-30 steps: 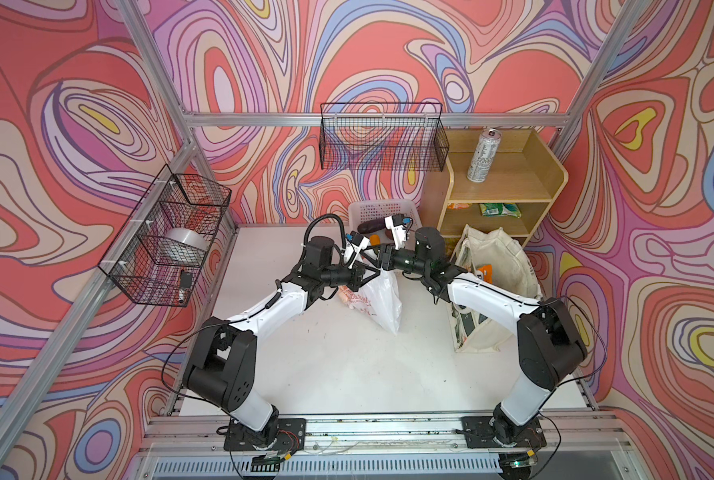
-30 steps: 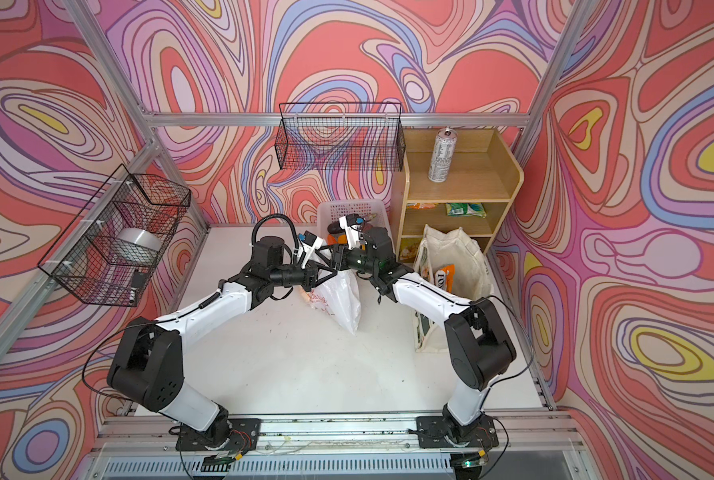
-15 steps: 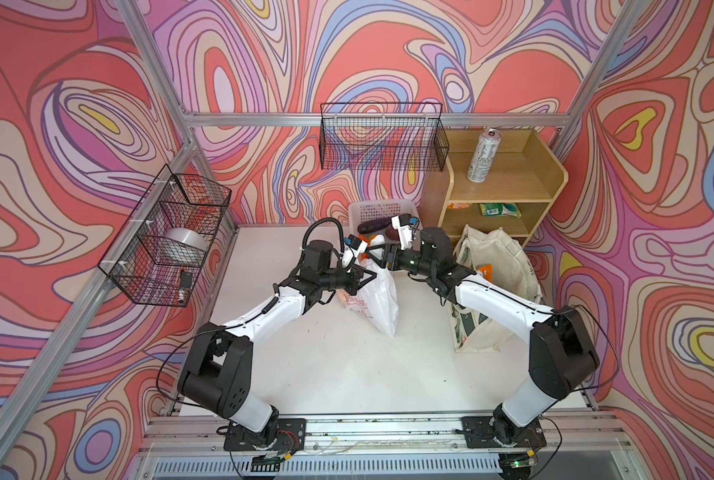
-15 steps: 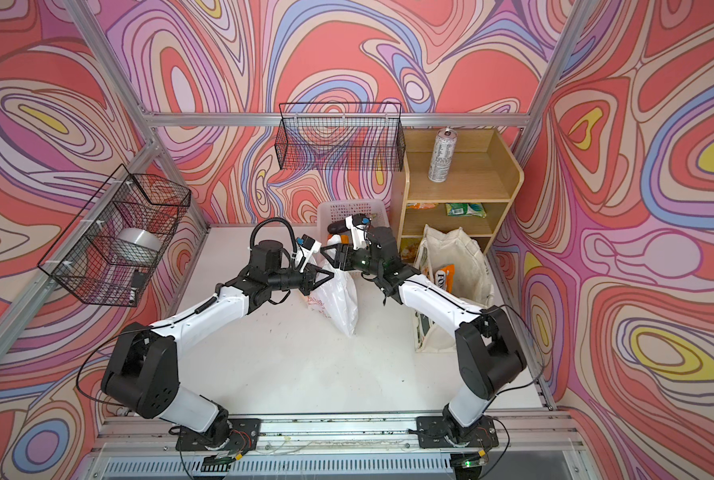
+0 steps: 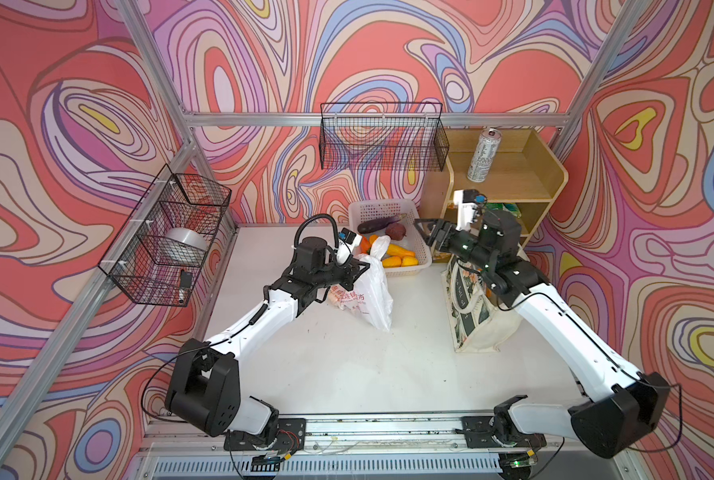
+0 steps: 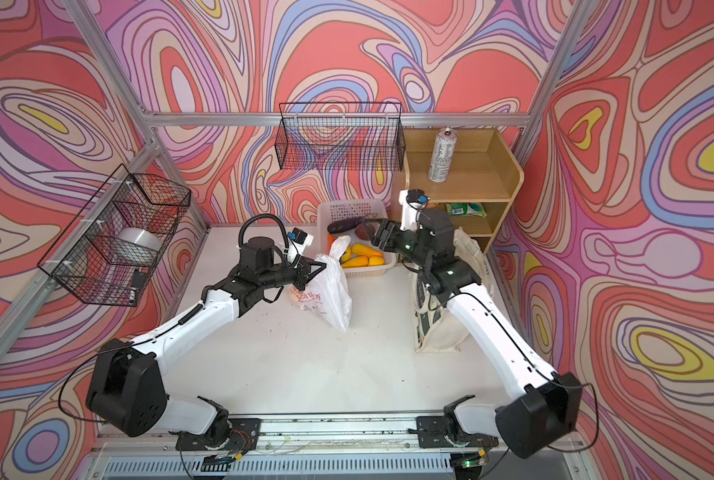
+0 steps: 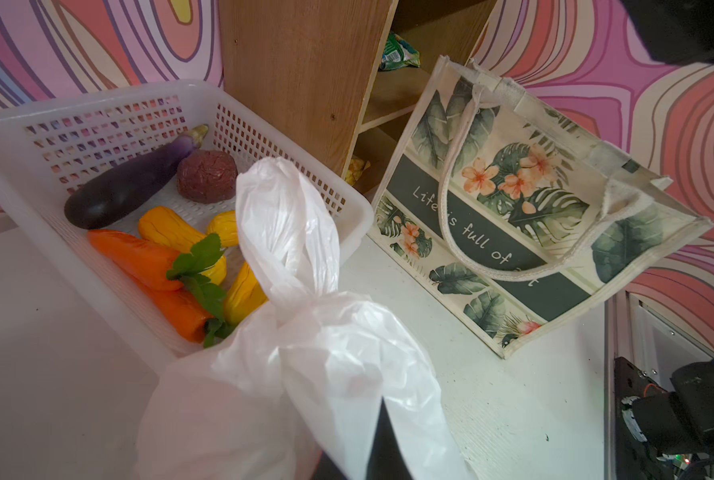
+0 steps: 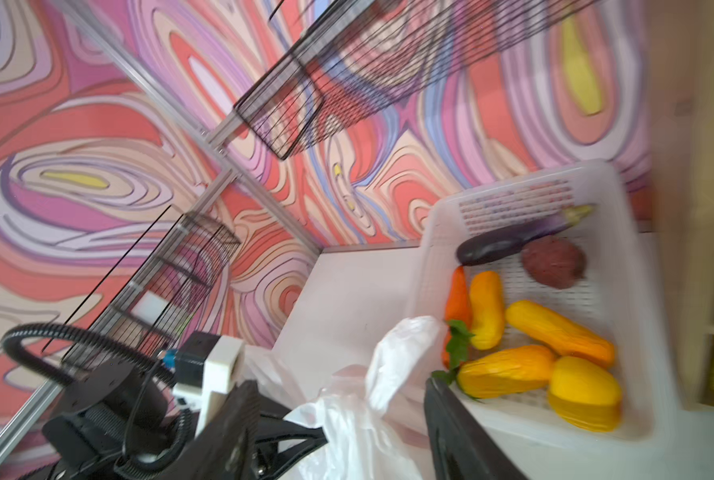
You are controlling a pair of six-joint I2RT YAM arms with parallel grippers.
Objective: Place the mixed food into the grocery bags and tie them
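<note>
The white plastic bag [image 5: 363, 293] [image 6: 326, 297] with red letters stands mid-table, its handles knotted and one loop [image 7: 284, 224] sticking up. My left gripper [image 5: 360, 267] [image 6: 318, 264] [image 7: 359, 457] is shut on the bag's other handle beside the knot. My right gripper [image 5: 425, 235] [image 6: 378, 235] [image 8: 338, 432] is open, apart from the bag, over the near right corner of the white basket [image 5: 388, 204] [image 7: 97, 95]. In the basket lie an eggplant [image 7: 131, 183] [image 8: 513, 239], a carrot [image 7: 139, 257] and yellow fruit [image 8: 559, 332]. The cream tote [image 5: 471, 324] [image 7: 513, 216] stands at the right.
A wooden shelf [image 5: 509, 183] at the back right carries a silver can [image 5: 483, 156] [image 6: 442, 156] and a green snack packet [image 6: 465, 208]. Black wire baskets hang on the back wall [image 5: 382, 141] and the left wall [image 5: 168, 237].
My right gripper has opened, let go of the bag's handle and drawn back to the right towards the shelf. My left gripper keeps its hold and has shifted slightly left.
</note>
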